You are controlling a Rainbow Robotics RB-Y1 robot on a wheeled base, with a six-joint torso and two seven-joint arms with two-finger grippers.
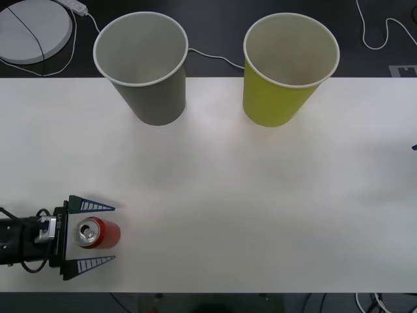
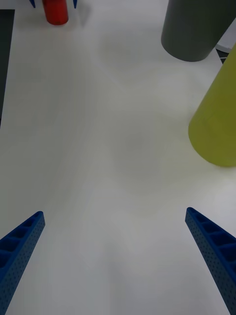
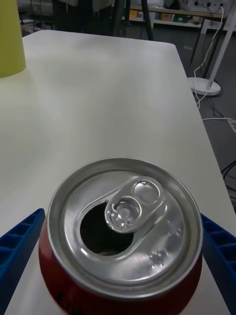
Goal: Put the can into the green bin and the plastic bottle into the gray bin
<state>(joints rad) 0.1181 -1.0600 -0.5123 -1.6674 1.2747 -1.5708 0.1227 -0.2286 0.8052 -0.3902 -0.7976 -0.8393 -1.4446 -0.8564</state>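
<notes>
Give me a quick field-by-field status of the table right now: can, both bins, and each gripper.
can: red can upright on the white table, near the front left corner, top already opened
left gripper: left gripper at table level, open, one finger on each side of the can, gaps visible, not clamped
right gripper: right gripper open above bare table, holding nothing
green bin: green bin upright at the far edge, toward the right, nothing seen inside
gray bin: gray bin upright at the far edge, left of the green bin, nothing seen inside

A lab-like workroom: white table [image 1: 260, 195], floor cables [image 1: 374, 36], cluttered benches [image 3: 172, 15] behind.
</notes>
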